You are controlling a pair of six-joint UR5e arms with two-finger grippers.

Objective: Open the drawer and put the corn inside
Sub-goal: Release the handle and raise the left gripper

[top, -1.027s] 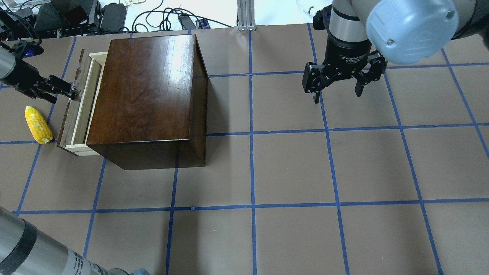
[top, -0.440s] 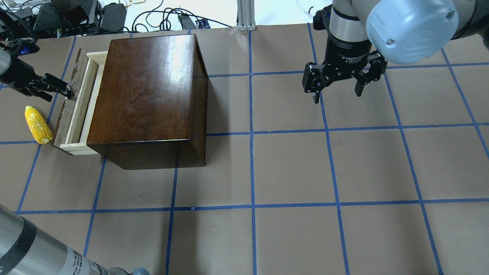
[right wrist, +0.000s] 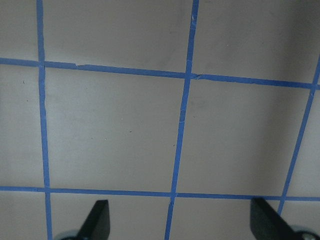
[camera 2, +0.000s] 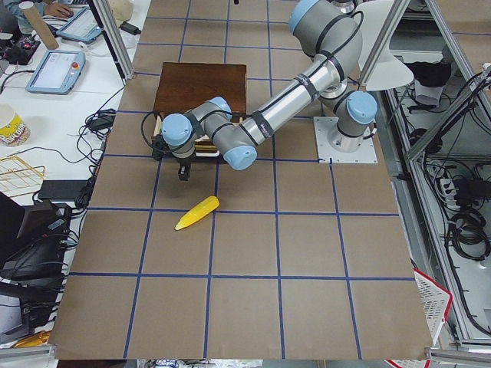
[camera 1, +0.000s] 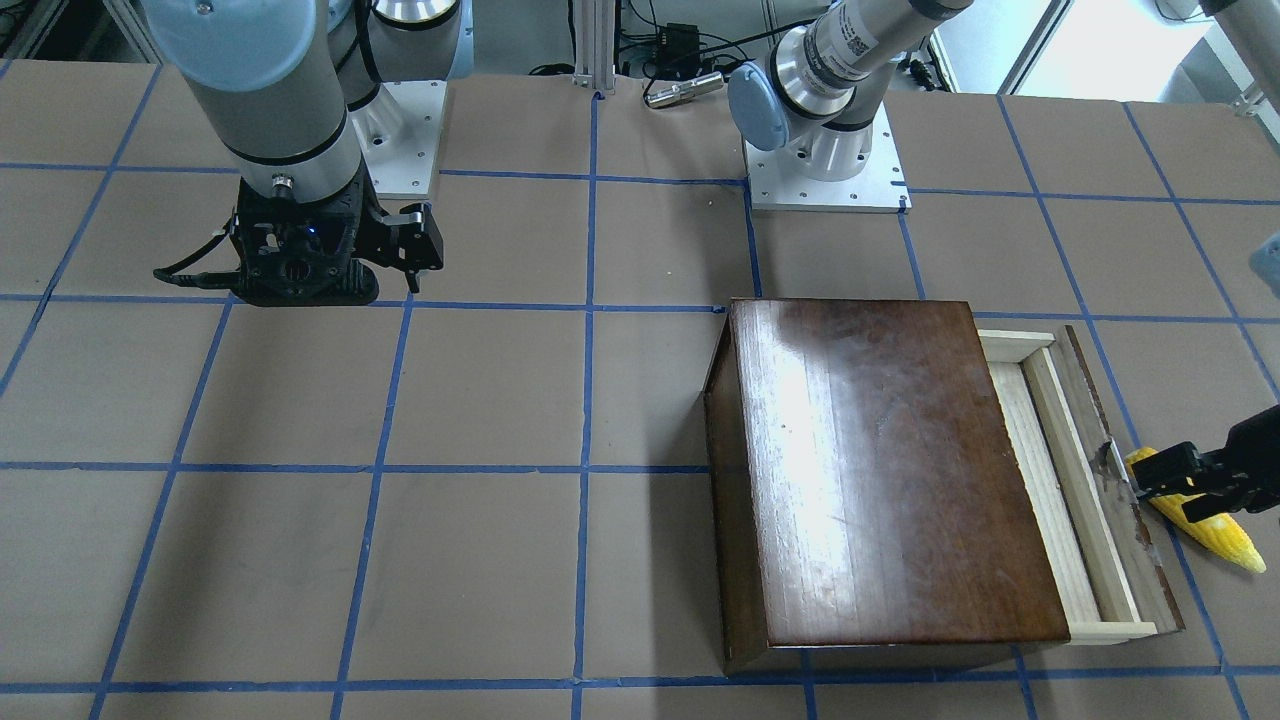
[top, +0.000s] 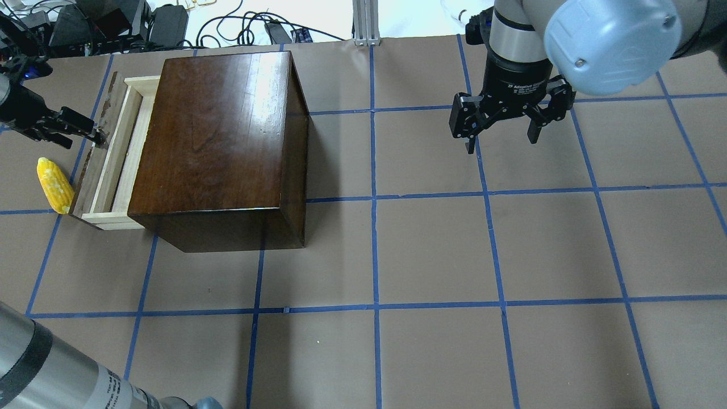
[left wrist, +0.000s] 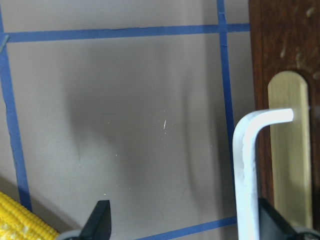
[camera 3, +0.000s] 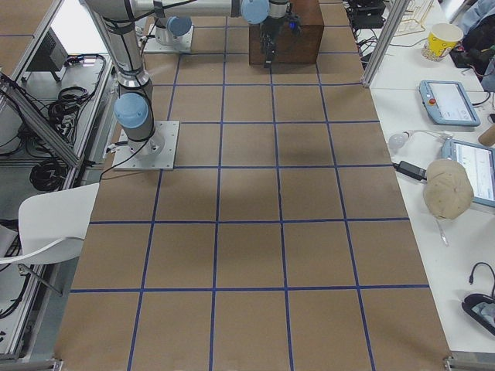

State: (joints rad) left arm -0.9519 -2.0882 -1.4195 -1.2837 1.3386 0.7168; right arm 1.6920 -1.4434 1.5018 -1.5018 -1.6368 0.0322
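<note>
Far left: left jaws, wide open, clamped on nothing. Black left fingers well apart in the wrist view. White bent-rod handle between them, hard against the inner side of the drawer-side finger. Handle round in section, L-shaped, set on an oblong brass plate with rounded ends.

Next: corn, flat on the counter, outside the drawer, just beside the front panel. Yellow, bumpy kernels, tapered cob shape. One end close by the panel's corner; contact impossible to tell.

Then drawer, standing partway out of the box on its left side. Shallow tray, pale raw wood, thin straight walls. Panel dark brown, dull, chipped and scuffed along the top edge.

Box: rectangular block, dark brown wood, glossy, with glare streaks and visible grain on the top face.

Counter: flat matte brown paper, gridded with blue tape.

Far right: right jaws, also wide open, holding nothing, pointed down above bare counter, well apart from the box. Right fingers black, wedge-tipped, at opposite lower corners of the wrist view.
</note>
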